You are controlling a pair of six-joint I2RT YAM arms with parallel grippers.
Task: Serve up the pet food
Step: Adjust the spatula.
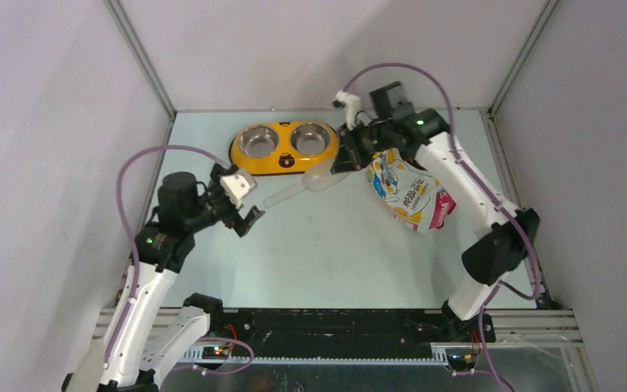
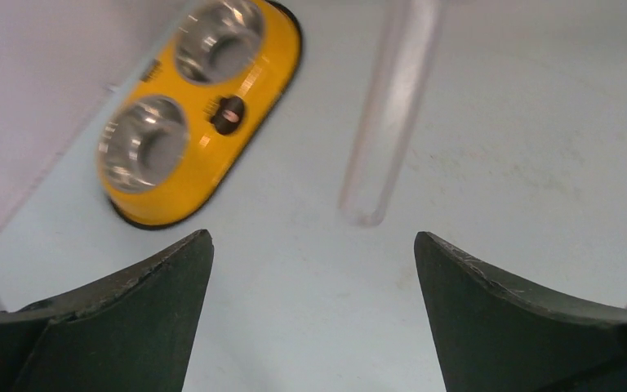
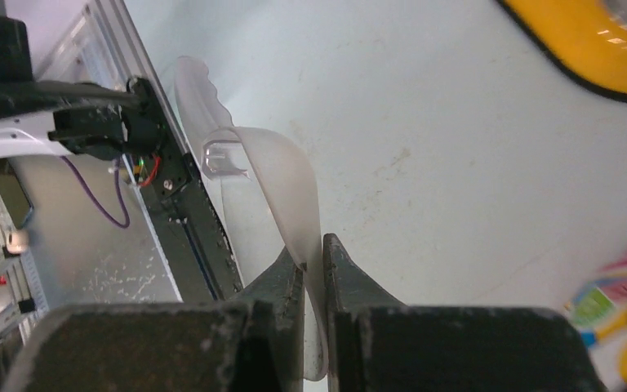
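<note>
White arms [image 1: 465, 175], black joints [image 1: 498, 245] and pincers [image 2: 310, 310], purple cables [image 1: 121, 184].

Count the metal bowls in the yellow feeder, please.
2. One metal bowl sits in the feeder's left half, the other in its right half, seen from the top camera. None appears hidden.

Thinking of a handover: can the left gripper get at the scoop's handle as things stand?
Probably yes. The left gripper is open, and the scoop handle has its free end just ahead, only bare table between. The right gripper pinches the scoop at its bowl end.
</note>
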